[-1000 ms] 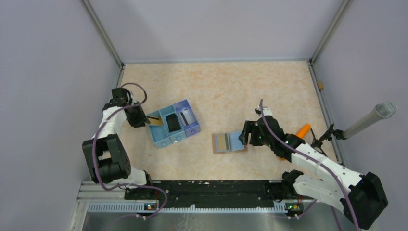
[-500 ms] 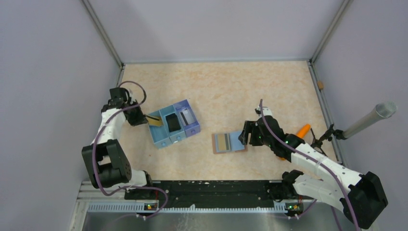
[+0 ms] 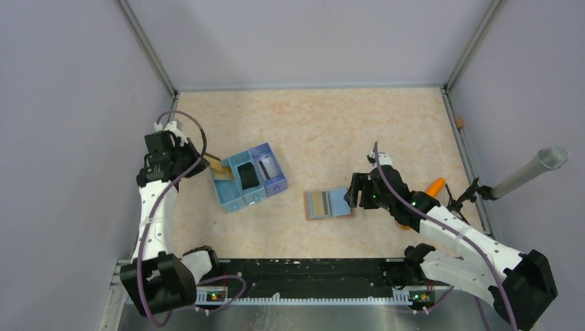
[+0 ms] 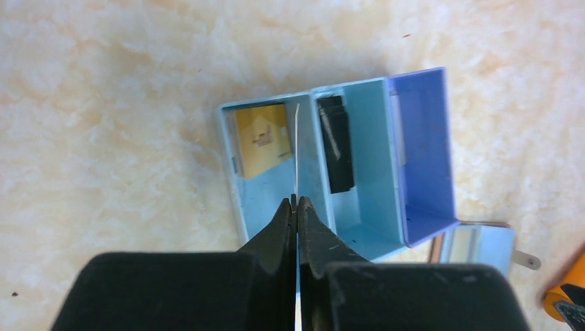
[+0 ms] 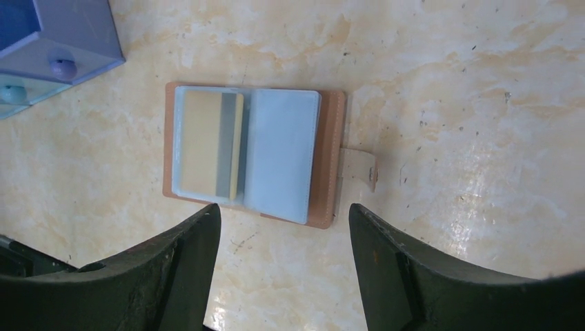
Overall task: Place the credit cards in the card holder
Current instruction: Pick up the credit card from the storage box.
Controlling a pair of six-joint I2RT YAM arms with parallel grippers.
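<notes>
Clamping card (image 4: 297, 148) edge-on above blue box (image 4: 422, 158) divider, left jaws; right jaws apart at open card holder (image 5: 335, 158) edge.

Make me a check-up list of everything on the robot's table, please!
Surface: beige marbled table, some dark specks.
Job's things: brown card holder lying open, gold striped card in one sleeve; yellow card in the blue divided box; thin card edge-on in the left gripper.
Clutter: black item in the box's middle compartment; orange carrot-shaped object.
Grippers: left gripper shut on the thin card; right gripper open, near the card holder.
Cables: purple cables run along both arms.
Surroundings: grey walls; grey cylinder on a stand at right.
</notes>
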